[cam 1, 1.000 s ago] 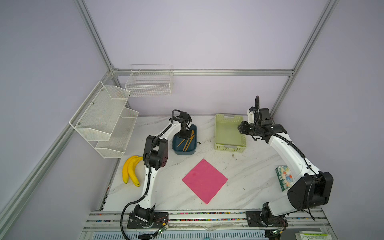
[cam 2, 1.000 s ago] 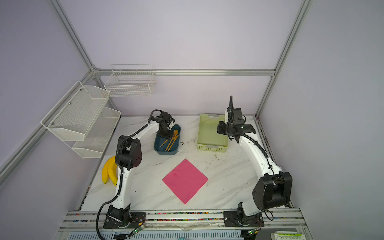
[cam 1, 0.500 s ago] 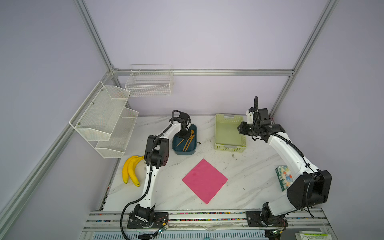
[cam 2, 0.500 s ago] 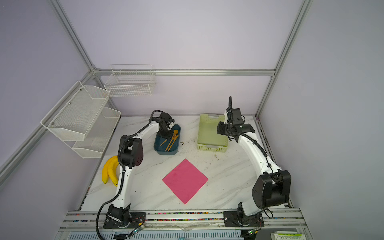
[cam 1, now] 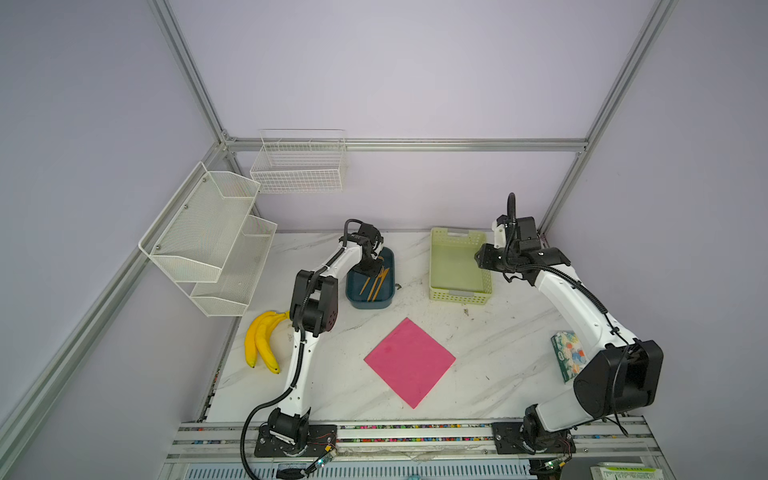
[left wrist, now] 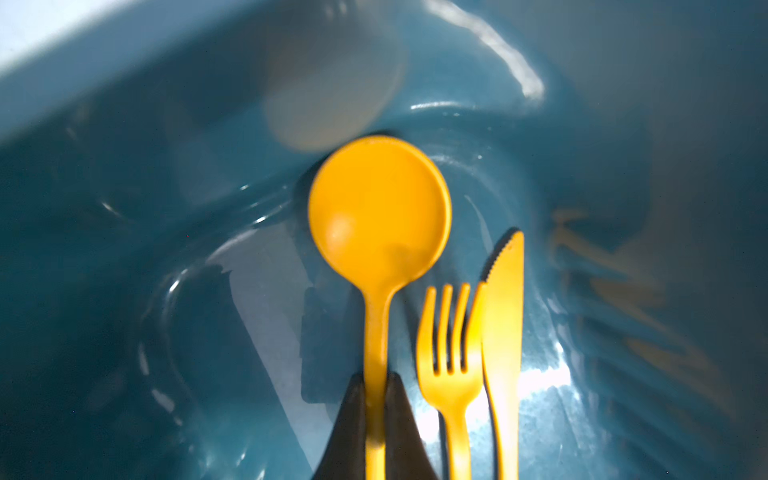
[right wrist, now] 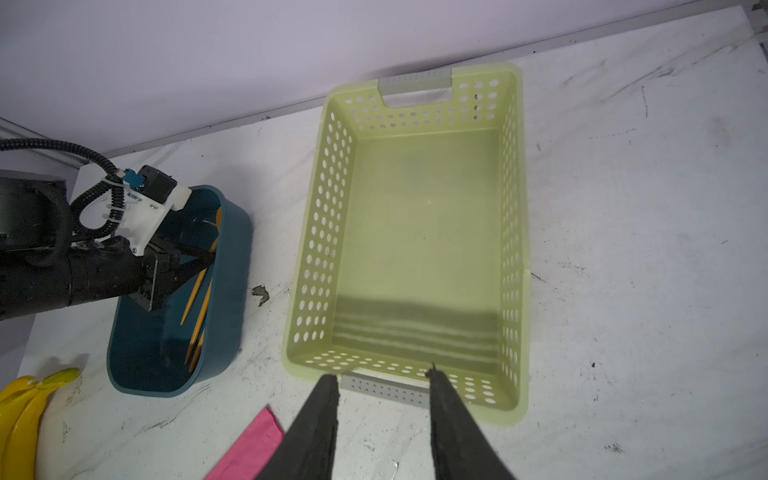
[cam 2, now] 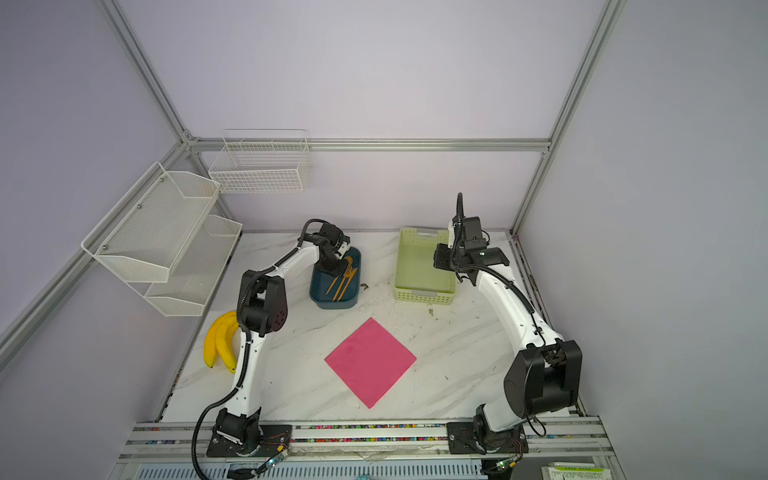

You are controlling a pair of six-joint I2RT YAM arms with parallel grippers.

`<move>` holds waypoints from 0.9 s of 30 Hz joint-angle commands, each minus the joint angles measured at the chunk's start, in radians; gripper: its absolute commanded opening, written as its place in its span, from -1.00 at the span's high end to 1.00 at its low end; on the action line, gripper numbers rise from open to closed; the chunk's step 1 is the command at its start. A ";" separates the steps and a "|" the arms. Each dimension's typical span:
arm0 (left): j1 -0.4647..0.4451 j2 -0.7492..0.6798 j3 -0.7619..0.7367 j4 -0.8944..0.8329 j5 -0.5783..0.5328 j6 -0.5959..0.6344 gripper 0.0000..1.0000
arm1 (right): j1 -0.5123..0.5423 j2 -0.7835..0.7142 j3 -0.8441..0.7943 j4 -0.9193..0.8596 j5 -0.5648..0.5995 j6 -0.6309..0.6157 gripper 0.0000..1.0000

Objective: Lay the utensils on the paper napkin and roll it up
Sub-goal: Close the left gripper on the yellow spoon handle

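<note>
Orange spoon (left wrist: 379,208) tight in left gripper (left wrist: 375,379), fork (left wrist: 446,353) and knife (left wrist: 500,324) alongside; right gripper (right wrist: 382,374) agape by green basket (right wrist: 320,208).

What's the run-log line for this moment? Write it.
left gripper: shut on spoon in blue tub | right gripper: open, empty, beside green basket | napkin: flat, bare

Your workcell is boxed in by plain lavender walls (cam 1: 415,75), braced with aluminium posts (cam 1: 191,75) and a crossbar (cam 1: 457,144) along the back. You work on a white marble-pattern tabletop (cam 1: 511,353), grey-veined and, in the right wrist view, scuffed with dark marks. A white wire basket (cam 1: 297,168) hangs on the back wall. A two-tier white mesh shelf (cam 1: 208,237) is fixed to the left wall. An aluminium rail (cam 1: 415,434) edges the front. The light is soft and even.
</note>
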 commanded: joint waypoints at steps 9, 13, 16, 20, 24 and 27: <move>0.007 -0.070 0.087 0.013 -0.046 0.021 1.00 | 0.006 0.001 0.044 -0.038 0.017 -0.011 0.21; 0.007 -0.110 0.065 0.015 -0.056 0.020 1.00 | 0.007 -0.005 0.040 -0.040 0.014 -0.011 0.21; 0.007 -0.146 0.035 0.016 -0.074 0.010 1.00 | 0.006 -0.011 0.038 -0.042 0.013 -0.011 0.21; 0.007 -0.191 -0.004 0.017 -0.068 -0.014 1.00 | 0.006 -0.023 0.036 -0.042 0.010 -0.012 0.21; 0.006 -0.256 -0.059 0.016 -0.086 -0.061 1.00 | 0.006 -0.030 0.032 -0.045 0.010 -0.012 0.21; 0.004 -0.317 -0.122 0.018 -0.123 -0.131 1.00 | 0.005 -0.044 0.021 -0.038 0.005 -0.010 0.21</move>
